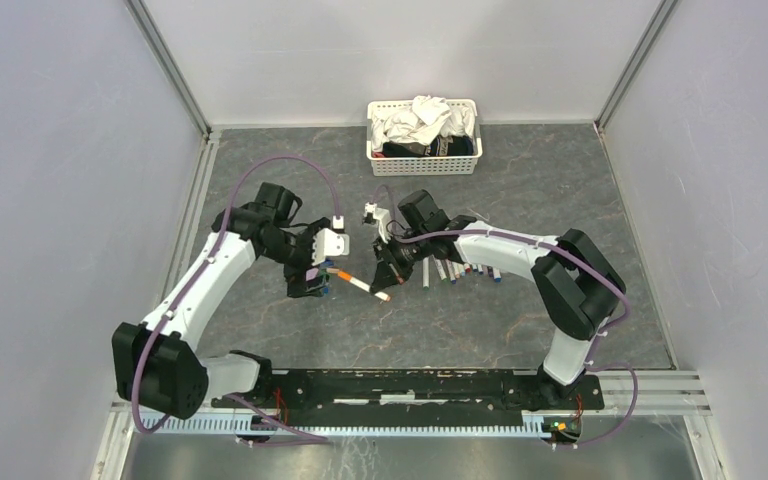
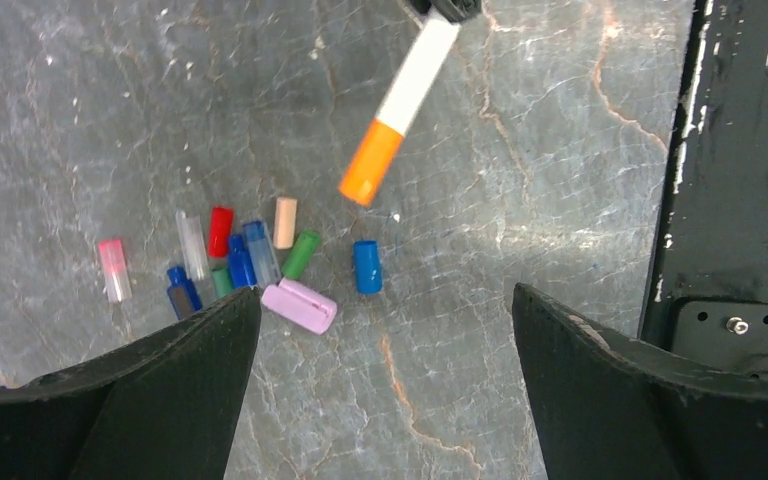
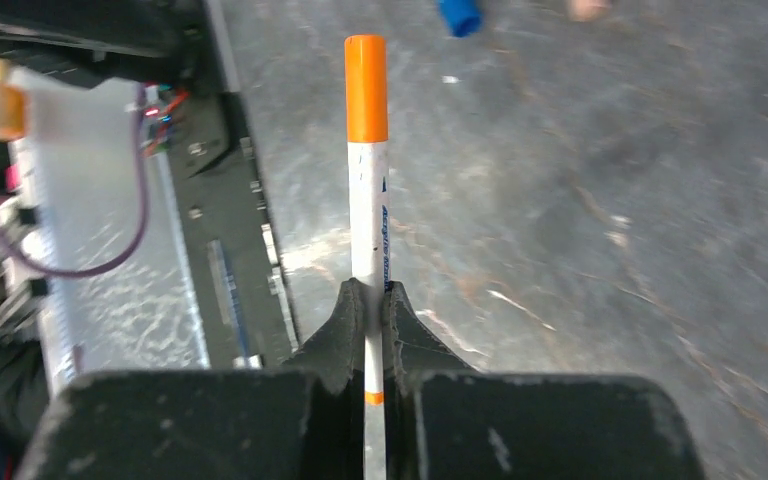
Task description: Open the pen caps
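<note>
My right gripper [image 3: 375,291] is shut on a white pen [image 3: 367,210], whose orange cap [image 3: 366,88] is on and points away from the fingers. In the left wrist view the same pen [image 2: 417,72] slants down from the top edge, its orange cap [image 2: 371,162] hanging above the table. Several loose pen caps [image 2: 260,262] lie in a cluster below it: pink [image 2: 300,306], blue [image 2: 366,267], green [image 2: 301,254], red [image 2: 220,231]. My left gripper [image 2: 385,296] stands wide open above the table beside that cluster, holding nothing. From above, the left gripper [image 1: 315,278] and right gripper [image 1: 381,283] face each other across the pen [image 1: 358,284].
A row of white pens [image 1: 463,270] lies on the table under my right forearm. A white basket [image 1: 425,166] of cloths stands at the back. The black base rail [image 1: 410,385] runs along the near edge. Grey walls close in both sides.
</note>
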Robot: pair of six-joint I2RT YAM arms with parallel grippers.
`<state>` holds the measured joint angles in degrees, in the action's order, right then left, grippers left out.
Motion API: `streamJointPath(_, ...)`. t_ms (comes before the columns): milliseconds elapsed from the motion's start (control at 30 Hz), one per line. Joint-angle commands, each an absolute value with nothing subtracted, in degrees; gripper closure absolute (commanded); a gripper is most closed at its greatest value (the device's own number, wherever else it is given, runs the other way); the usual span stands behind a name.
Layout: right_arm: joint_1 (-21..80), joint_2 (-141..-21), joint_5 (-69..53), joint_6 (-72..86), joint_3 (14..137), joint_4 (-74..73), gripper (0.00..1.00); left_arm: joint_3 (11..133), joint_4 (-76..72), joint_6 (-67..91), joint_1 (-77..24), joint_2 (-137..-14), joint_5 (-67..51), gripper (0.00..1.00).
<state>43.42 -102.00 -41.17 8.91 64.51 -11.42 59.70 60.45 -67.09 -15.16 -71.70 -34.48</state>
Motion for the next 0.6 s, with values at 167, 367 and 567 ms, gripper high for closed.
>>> streamJointPath(167, 43.9, -101.3, -58.2, 10.7, 67.0, -9.9, 1.00, 61.6, 61.1, -70.6, -23.8, -73.7, -35.6, 0.04)
streamJointPath(367, 43.9, -101.2, -59.4, 11.4, 67.2, -9.6, 1.00, 61.6, 61.1, -70.5, -25.9, -75.4, -35.0, 0.24)
streamJointPath(567, 44.0, -101.8, -59.9, 11.8, 68.1, -9.3, 1.00, 61.7, 61.7, -71.1, -27.2, -75.7, -35.2, 0.50)
